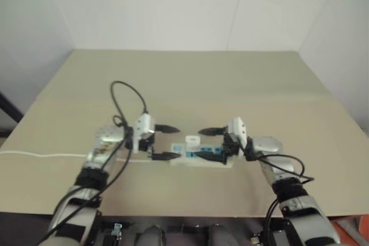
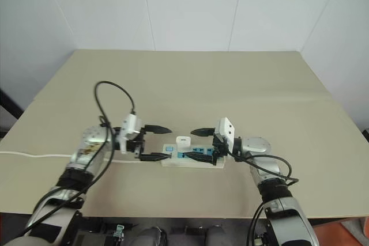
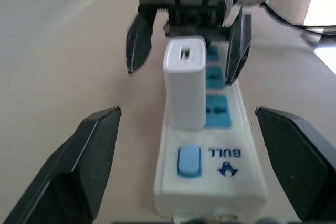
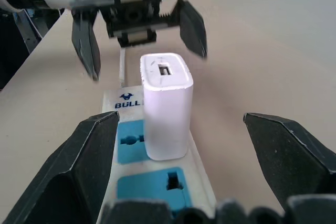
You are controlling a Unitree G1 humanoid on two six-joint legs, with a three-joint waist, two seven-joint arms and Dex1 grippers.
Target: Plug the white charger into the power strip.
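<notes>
White charger (image 3: 184, 85) upright in power strip (image 3: 210, 174), between spread left pincer (image 2: 154, 142) and spread right pincer (image 2: 202, 143), touching neither

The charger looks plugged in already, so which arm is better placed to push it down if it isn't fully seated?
Probably the left. The charger stands upright in the power strip socket at the left pincer's end. The right pincer sits further along the strip. Both pincers are open, touching nothing.
</notes>
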